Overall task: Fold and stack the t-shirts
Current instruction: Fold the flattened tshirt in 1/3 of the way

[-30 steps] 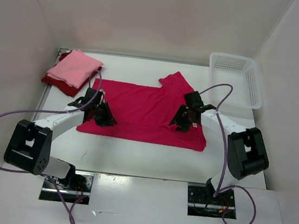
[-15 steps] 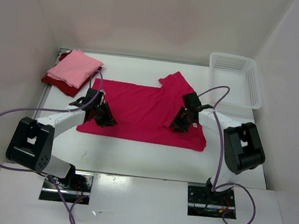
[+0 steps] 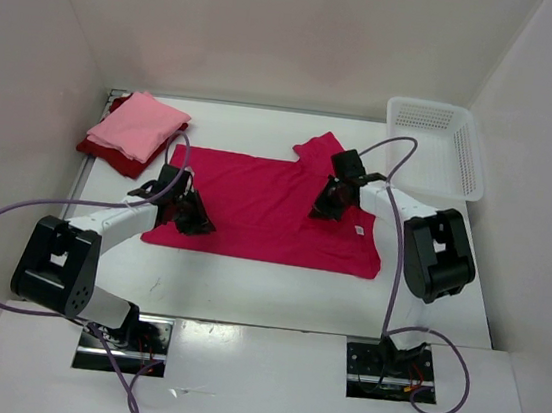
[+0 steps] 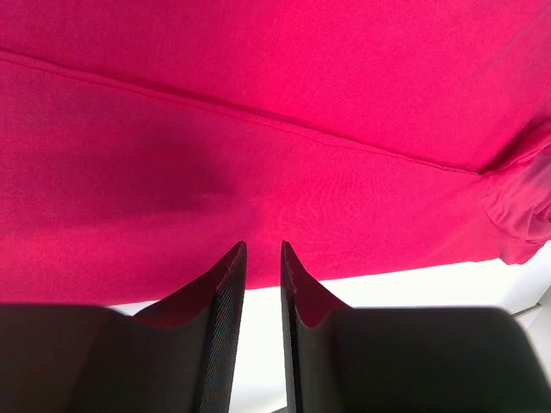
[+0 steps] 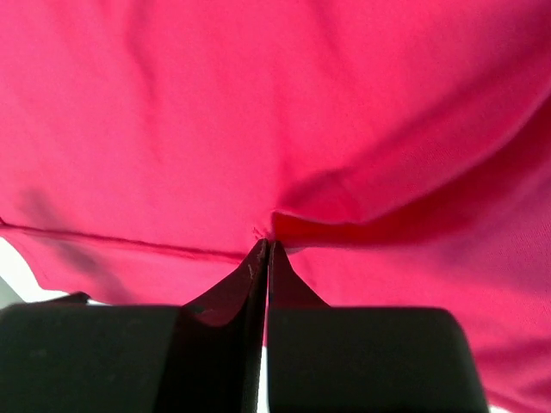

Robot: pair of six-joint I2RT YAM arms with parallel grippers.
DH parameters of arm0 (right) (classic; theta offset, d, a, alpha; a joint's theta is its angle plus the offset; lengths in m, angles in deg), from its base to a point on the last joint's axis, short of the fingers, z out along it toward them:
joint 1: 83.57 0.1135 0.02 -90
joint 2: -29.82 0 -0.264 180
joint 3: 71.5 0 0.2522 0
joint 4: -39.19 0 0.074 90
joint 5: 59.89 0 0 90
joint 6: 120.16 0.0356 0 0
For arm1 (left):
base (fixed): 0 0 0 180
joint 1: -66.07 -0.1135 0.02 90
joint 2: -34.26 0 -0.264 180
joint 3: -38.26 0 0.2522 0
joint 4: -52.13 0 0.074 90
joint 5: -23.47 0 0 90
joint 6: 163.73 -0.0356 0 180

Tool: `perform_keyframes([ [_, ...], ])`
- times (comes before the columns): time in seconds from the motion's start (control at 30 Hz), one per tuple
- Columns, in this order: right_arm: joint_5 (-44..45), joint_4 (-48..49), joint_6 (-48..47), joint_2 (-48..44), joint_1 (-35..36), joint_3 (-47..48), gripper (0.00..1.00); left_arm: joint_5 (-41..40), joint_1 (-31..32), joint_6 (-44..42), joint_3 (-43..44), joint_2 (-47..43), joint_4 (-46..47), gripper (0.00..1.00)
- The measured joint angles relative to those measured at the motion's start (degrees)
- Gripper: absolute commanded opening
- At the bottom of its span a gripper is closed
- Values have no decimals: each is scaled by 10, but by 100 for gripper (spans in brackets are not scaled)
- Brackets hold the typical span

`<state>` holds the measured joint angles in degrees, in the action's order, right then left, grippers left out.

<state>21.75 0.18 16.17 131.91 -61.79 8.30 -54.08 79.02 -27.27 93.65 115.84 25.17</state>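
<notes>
A bright crimson t-shirt [image 3: 256,204] lies spread flat in the middle of the table, one sleeve pointing to the back. A light pink t-shirt [image 3: 137,122] lies folded on a dark red t-shirt [image 3: 97,147] at the back left. My left gripper [image 3: 196,220] [image 4: 262,251] hovers at the crimson shirt's [image 4: 275,112] near left hem, open by a narrow gap with nothing in it. My right gripper [image 3: 321,208] [image 5: 265,245] sits on the shirt's right part below the sleeve, shut on a puckered fold of the crimson cloth [image 5: 258,103].
A white mesh basket [image 3: 475,160] stands at the back right. A small white label [image 3: 359,230] shows on the shirt near my right arm. White walls close in the table on three sides. Bare tabletop [image 4: 482,280] runs along the shirt's near hem.
My right gripper has moved toward the back and left over the shirt and has shut on the cloth. My left gripper has stayed in place.
</notes>
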Motion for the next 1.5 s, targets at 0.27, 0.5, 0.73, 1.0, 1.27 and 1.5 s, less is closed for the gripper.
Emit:
perform_keyframes([
  [0.27,8,-13,-31,93,19,120,38,-2,0,1,0,0,0,30],
  [0.5,14,-30,-51,127,55,154,45,-10,0,1,1,-12,-7,30],
  [0.73,34,-28,-55,28,61,79,3,-26,2,-24,45,-26,-24,28],
  [1.0,14,0,-29,-49,85,-35,0,-48,78,-46,85,37,-31,27],
  [1.27,-2,18,-26,8,137,-37,0,-84,122,-67,105,99,-49,27],
  [1.5,-2,48,-19,18,147,-59,0,-45,96,-56,73,118,-33,27],
])
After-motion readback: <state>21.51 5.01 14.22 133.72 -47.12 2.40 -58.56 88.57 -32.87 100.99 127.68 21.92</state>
